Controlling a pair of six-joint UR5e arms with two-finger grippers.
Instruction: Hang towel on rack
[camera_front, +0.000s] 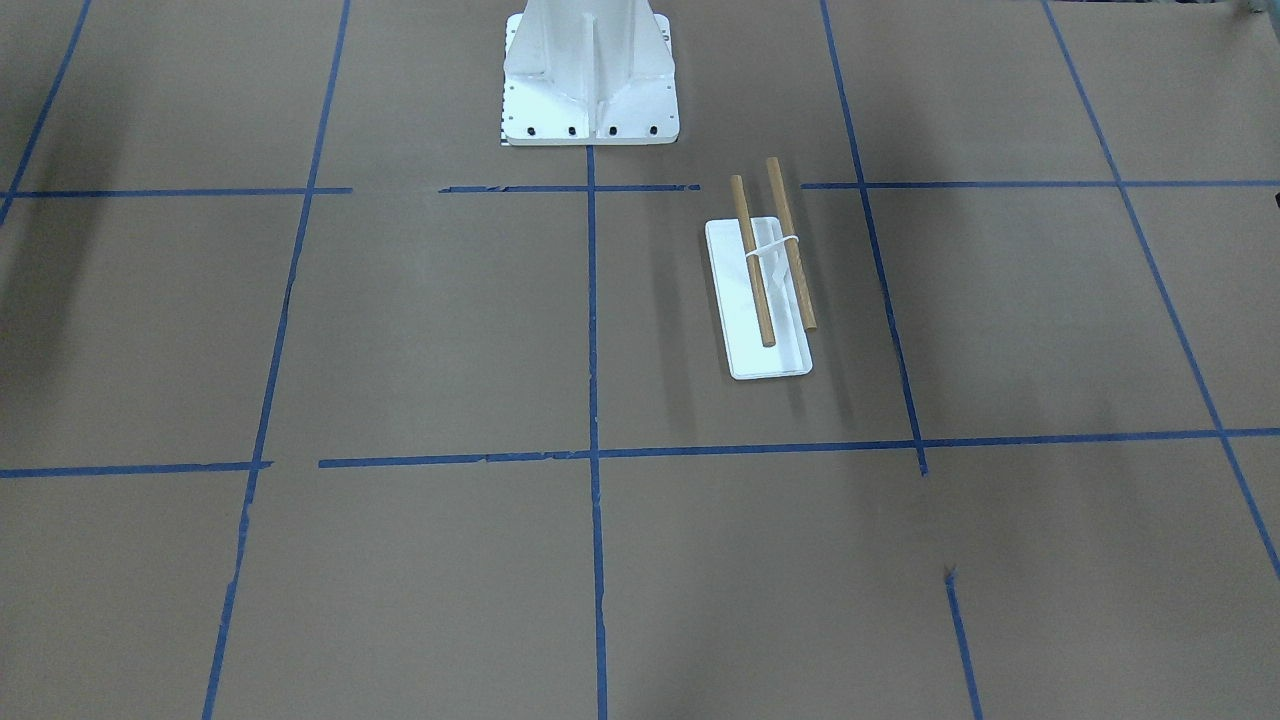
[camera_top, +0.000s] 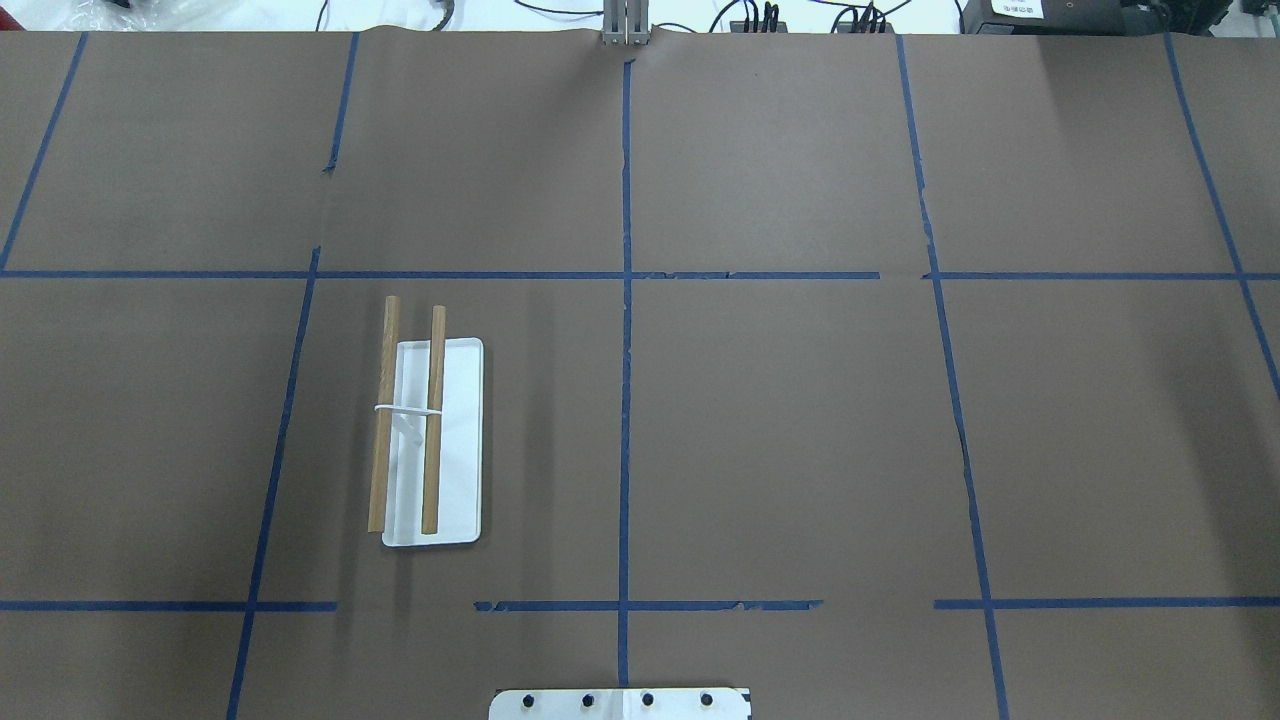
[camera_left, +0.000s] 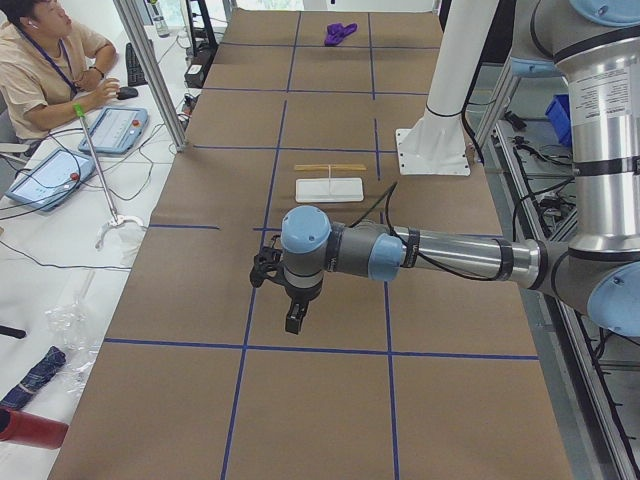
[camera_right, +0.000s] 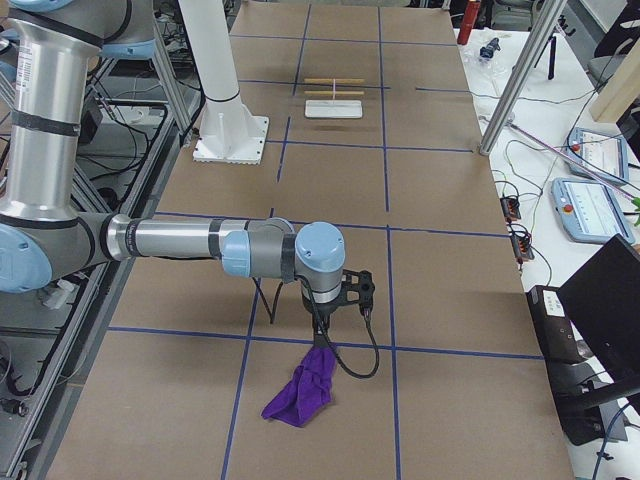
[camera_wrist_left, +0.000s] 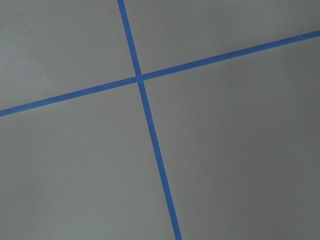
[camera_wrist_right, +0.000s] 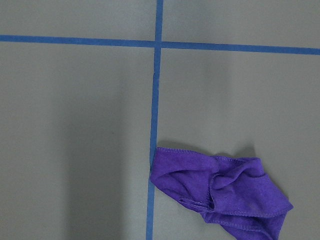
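The rack (camera_top: 460, 440) is a small white tray with two parallel tan dowels; it stands on the brown table left of centre. It also shows in the front view (camera_front: 730, 290) and far off in both side views (camera_left: 330, 187) (camera_right: 333, 107). The purple towel (camera_right: 300, 392) lies crumpled on the table at the end on my right, and shows low in the right wrist view (camera_wrist_right: 220, 192) and far off in the left side view (camera_left: 340, 33). My right gripper (camera_right: 322, 335) hangs high above the table by the towel. My left gripper (camera_left: 292, 318) hangs over bare table. I cannot tell whether either is open or shut.
A large white metal pedestal (camera_front: 590, 80) with bolt holes stands at the robot's side of the table, also in the overhead view (camera_top: 620, 703). Blue tape lines cross the brown table. An operator (camera_left: 50, 60) sits beside the table with tablets and cables.
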